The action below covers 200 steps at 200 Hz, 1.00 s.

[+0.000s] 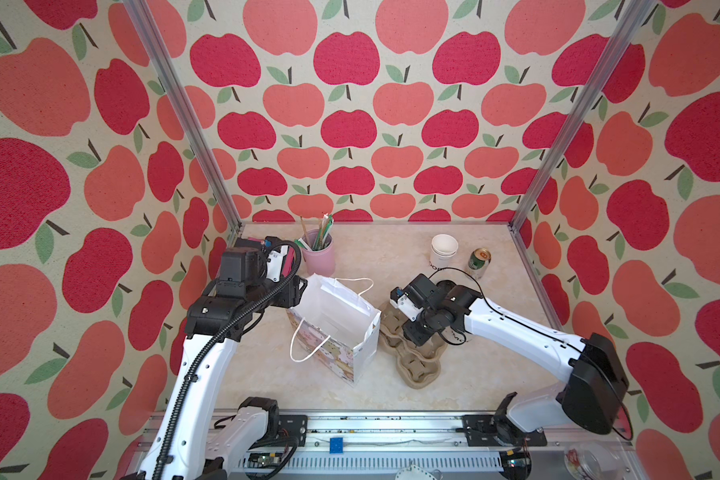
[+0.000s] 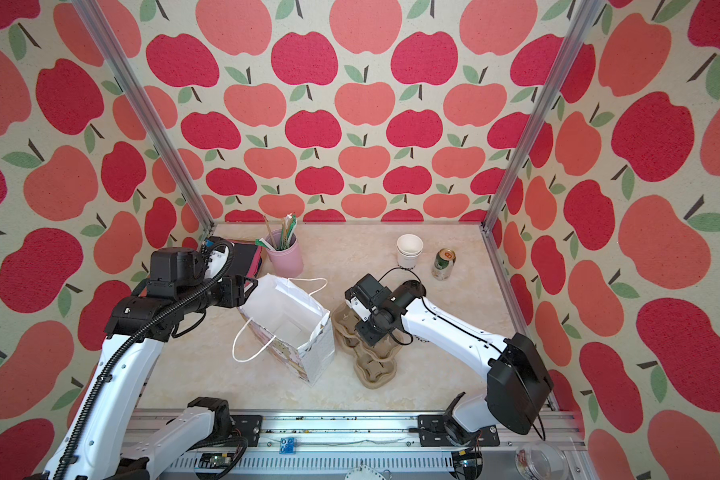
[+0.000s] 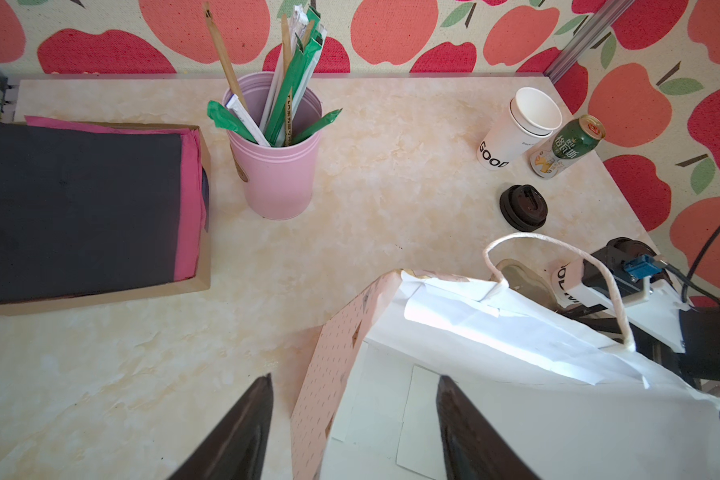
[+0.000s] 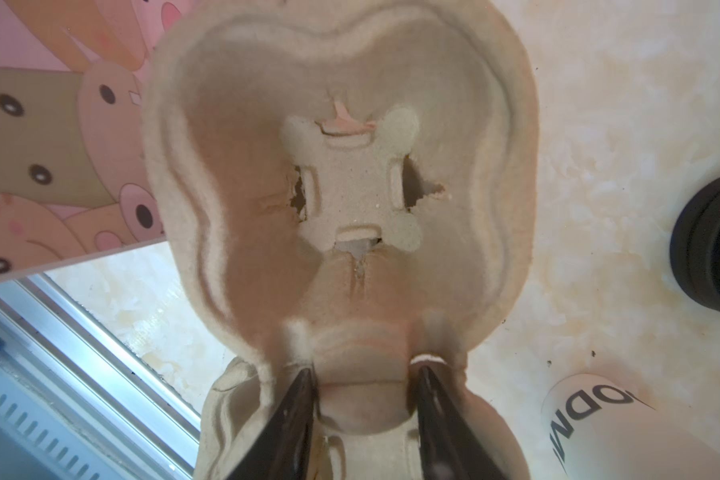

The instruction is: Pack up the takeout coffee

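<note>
We see the left jaws standing wide apart at the mouth of the paper bag (image 1: pixel 333 357), which stands upright and open near the middle of the surface (image 1: pixel 391 395). In the left wrist view one dark finger (image 3: pixel 238 440) is outside the bag's pink side wall and the other inside, and they hold nothing. The right jaws are down on the cardboard drink tray (image 1: pixel 416 365), which lies flat just beside the bag on its right. In the right wrist view the two fingers (image 4: pixel 292 428) sit either side of the narrow neck between two of the tray's wells, tips at the cardboard, but we cannot tell whether they pinch it or only bracket it. The coffee cup (image 4: pixel 599 432), white with dark lettering low on its side, stands just beside the tray on the side away from the bag, under the right forearm, which hides its top. A round black lid (image 3: pixel 523 208) shows apart from it, farther back, between the tray and a stack of white cups (image 1: pixel 443 249). A green can (image 1: pixel 479 264) stands just right of that stack. At the back left are a pink tub of wrapped sticks (image 1: pixel 319 255) and a flat box of dark and pink paper (image 3: pixel 100 296).
</note>
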### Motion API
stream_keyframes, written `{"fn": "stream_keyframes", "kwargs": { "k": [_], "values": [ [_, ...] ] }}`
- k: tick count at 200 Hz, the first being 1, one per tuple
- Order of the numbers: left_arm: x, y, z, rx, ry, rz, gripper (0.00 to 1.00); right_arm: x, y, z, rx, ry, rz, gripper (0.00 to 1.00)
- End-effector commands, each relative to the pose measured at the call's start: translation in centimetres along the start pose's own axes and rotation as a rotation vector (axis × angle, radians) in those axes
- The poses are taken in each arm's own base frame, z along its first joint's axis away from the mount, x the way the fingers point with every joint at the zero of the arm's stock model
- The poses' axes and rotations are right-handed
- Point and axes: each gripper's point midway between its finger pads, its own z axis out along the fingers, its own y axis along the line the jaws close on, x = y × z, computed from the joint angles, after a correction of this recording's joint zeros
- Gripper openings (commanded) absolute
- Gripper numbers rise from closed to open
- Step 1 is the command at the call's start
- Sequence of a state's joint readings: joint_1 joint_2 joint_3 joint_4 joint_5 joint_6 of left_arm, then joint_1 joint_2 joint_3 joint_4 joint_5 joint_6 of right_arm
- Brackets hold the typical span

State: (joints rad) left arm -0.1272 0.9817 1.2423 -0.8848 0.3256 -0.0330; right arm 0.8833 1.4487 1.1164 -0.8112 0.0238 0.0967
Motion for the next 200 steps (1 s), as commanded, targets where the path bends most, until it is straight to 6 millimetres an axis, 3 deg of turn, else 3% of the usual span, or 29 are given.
{"fn": "stream_keyframes", "kwargs": {
  "k": [1,145,200],
  "values": [
    [-0.1,-0.1,-0.3,0.006,-0.017,0.003,0.65,-0.8,0.1,-0.5,-0.009,-0.014,-0.01,0.39],
    [-0.7,-0.2,-0.4,0.014,-0.031,0.0,0.65,-1.6,-0.8,-5.9,0.05,-0.168,0.024,0.33],
    [-0.6,-0.4,-0.4,0.027,0.008,0.023,0.65,-2.2,-1.2,-9.5,0.076,-0.249,0.04,0.32]
  ]
}}
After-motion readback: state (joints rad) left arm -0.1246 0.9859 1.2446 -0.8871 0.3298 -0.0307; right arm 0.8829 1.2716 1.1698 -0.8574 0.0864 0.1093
